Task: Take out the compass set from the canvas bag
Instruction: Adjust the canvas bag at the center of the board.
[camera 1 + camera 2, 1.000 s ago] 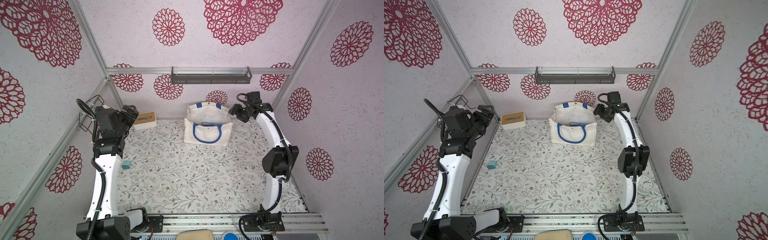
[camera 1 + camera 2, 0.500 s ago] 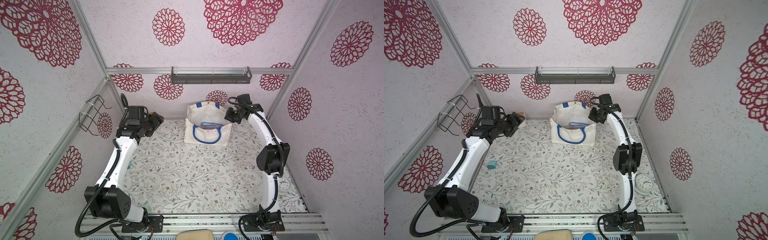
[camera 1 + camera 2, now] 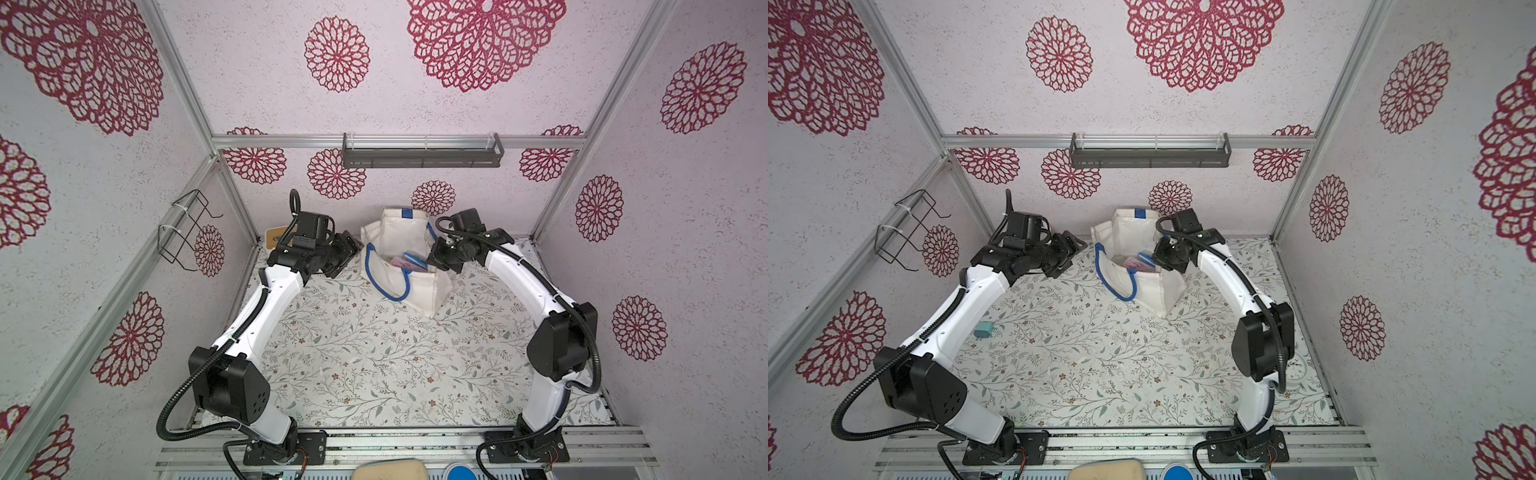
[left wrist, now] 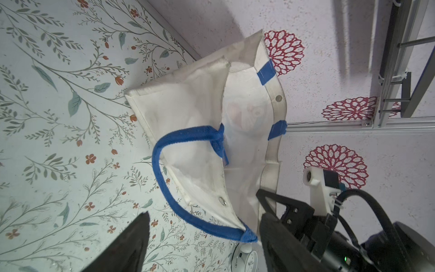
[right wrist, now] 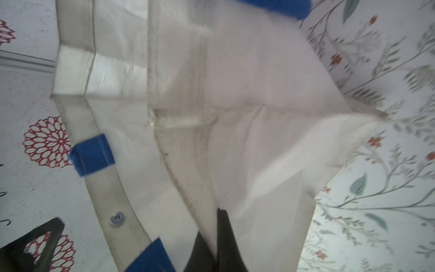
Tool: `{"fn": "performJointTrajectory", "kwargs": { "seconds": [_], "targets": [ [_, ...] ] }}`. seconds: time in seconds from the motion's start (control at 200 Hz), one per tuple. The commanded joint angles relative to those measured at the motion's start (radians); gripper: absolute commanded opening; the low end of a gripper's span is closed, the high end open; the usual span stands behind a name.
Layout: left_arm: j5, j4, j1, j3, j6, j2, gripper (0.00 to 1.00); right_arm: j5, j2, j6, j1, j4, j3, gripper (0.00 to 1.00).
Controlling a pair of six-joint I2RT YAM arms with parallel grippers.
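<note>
**Pinched at the rim**

Cream-white canvas bag [image 3: 415, 286], blue loop handle [image 4: 162, 188], sagging open by the back wall [image 3: 374, 195], pink and blue cases [image 3: 405, 262] inside. Clamped at its right rim by the right gripper [image 5: 218, 213]; flanked by the left gripper [image 4: 201, 202], spread, just beside.

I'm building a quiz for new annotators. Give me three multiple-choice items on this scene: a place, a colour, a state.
1. Where does the canvas bag stand?
A. near the front rail
B. on the wall shelf
C. at the far end of the table

2. What colour are its handles?
A. blue
B. red
C. black

3. How is the right gripper?
A. open above the table
B. shut on the bag's fabric
C. holding a clock

Key: C, both top views show it there; A, the loop is blue; B, fabric is pinched between its fingers.
</note>
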Motion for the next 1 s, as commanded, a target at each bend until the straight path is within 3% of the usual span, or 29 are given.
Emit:
{"fn": "performJointTrajectory", "kwargs": {
  "seconds": [0.0, 0.085, 0.13, 0.15, 0.195, 0.29, 0.39, 0.63, 0.78, 0.995],
  "targets": [
    [-0.016, -0.044, 0.001, 0.011, -0.013, -0.010, 0.77, -0.107, -0.075, 0.190, 0.083, 0.163, -0.046, 0.03],
    [-0.047, -0.084, 0.004, 0.006, -0.007, -0.023, 0.78, -0.103, -0.071, 0.185, 0.137, 0.153, -0.033, 0.16],
    [-0.066, -0.108, 0.004, 0.005, -0.003, -0.030, 0.79, -0.073, -0.072, 0.151, 0.158, 0.104, -0.008, 0.36],
    [-0.075, -0.117, 0.004, 0.006, -0.001, -0.034, 0.79, -0.049, -0.073, 0.125, 0.166, 0.061, 0.004, 0.50],
    [-0.086, -0.136, 0.004, 0.008, 0.001, -0.038, 0.80, 0.004, -0.085, 0.079, 0.171, -0.009, 0.022, 0.66],
    [-0.094, -0.171, 0.004, 0.006, 0.002, -0.039, 0.82, 0.111, -0.135, -0.016, 0.158, -0.133, 0.037, 0.80],
    [-0.092, -0.179, 0.002, 0.000, -0.003, -0.037, 0.82, 0.175, -0.168, -0.094, 0.118, -0.221, 0.072, 0.82],
    [-0.053, -0.103, -0.029, 0.002, -0.070, -0.013, 0.82, 0.201, -0.133, -0.200, -0.018, -0.279, 0.204, 0.74],
    [-0.061, -0.104, -0.071, 0.064, -0.089, 0.057, 0.80, 0.209, -0.004, -0.258, -0.061, -0.299, 0.360, 0.82],
    [-0.079, -0.082, -0.096, 0.100, -0.112, 0.135, 0.78, 0.193, 0.301, -0.341, -0.092, -0.419, 0.728, 0.81]
  ]
}}
